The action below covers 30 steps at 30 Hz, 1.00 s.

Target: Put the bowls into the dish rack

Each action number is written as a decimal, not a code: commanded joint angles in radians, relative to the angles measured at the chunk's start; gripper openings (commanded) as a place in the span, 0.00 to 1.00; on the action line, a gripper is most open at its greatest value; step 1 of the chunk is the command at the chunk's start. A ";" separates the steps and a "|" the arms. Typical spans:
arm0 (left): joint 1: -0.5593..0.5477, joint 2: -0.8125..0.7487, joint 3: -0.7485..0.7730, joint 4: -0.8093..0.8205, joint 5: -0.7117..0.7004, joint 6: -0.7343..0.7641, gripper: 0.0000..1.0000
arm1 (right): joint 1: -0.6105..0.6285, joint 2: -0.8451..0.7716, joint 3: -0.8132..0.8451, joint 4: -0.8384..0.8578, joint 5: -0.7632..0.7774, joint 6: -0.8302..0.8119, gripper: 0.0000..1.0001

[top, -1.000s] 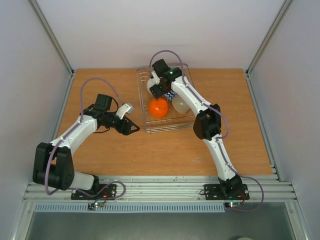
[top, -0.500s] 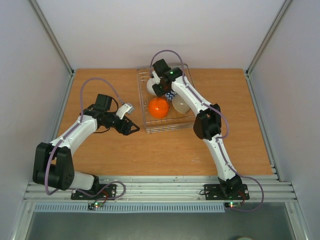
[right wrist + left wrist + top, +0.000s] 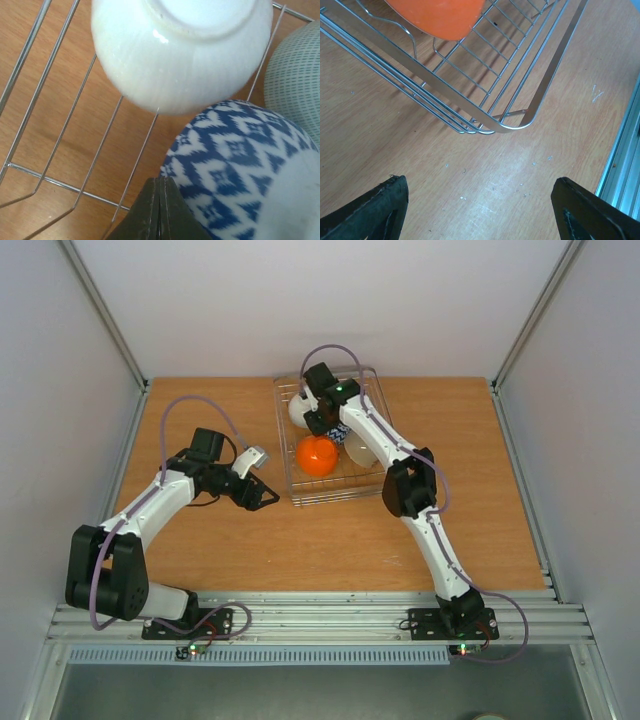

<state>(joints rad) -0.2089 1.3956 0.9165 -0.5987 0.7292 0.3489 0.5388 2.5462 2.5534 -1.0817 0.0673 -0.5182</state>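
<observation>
The dish rack (image 3: 335, 498) stands at the middle of the surface's (image 3: 200, 420) far edge, and every bowl in sight already lies inside it. The white bowl (image 3: 182, 55) is in the rack's far-left corner, tipped so that its foot ring faces the right wrist camera. The blue-and-white zigzag bowl (image 3: 240, 170) sits just beside it toward the middle. The orange bowl (image 3: 317, 455) is near the rack's left wall, and the beige bowl (image 3: 362, 452) is toward the right side. No bowl shows on the bare wood. The right fingers (image 3: 161, 215) are clenched together on nothing, above the rack wires next to the zigzag bowl; whether they touch it I cannot tell. The left fingers (image 3: 370, 212) stand spread wide and empty over the surface, just off the rack's near-left corner. The bowls look like glazed ceramic, so they are likely stiff, smooth and somewhat slippery, moderately heavy for their size, and prone to chipping against wire or each other. The rim seems the best hold, one finger inside and one outside. A pinch on the rounded outer wall would likely slide off. Since the bowls are crowded, any nudge to one probably shifts its neighbour.
</observation>
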 commanded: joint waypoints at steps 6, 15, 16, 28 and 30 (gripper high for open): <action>0.003 0.006 0.027 -0.007 0.001 0.016 0.78 | -0.008 0.018 -0.030 0.031 -0.016 0.002 0.01; 0.003 0.009 0.027 -0.006 -0.004 0.018 0.78 | -0.008 -0.202 -0.310 0.284 -0.114 -0.023 0.01; 0.003 0.009 0.026 -0.005 -0.002 0.018 0.78 | -0.008 -0.239 -0.356 0.322 -0.114 -0.018 0.01; 0.003 0.029 0.030 -0.010 0.010 0.016 0.78 | -0.008 -0.352 -0.501 0.356 0.038 0.000 0.01; 0.003 0.029 0.030 -0.010 0.011 0.017 0.78 | -0.008 -0.345 -0.506 0.347 0.045 0.003 0.01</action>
<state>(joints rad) -0.2089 1.4143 0.9169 -0.6033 0.7284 0.3492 0.5312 2.1998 2.0724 -0.7296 0.0624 -0.5205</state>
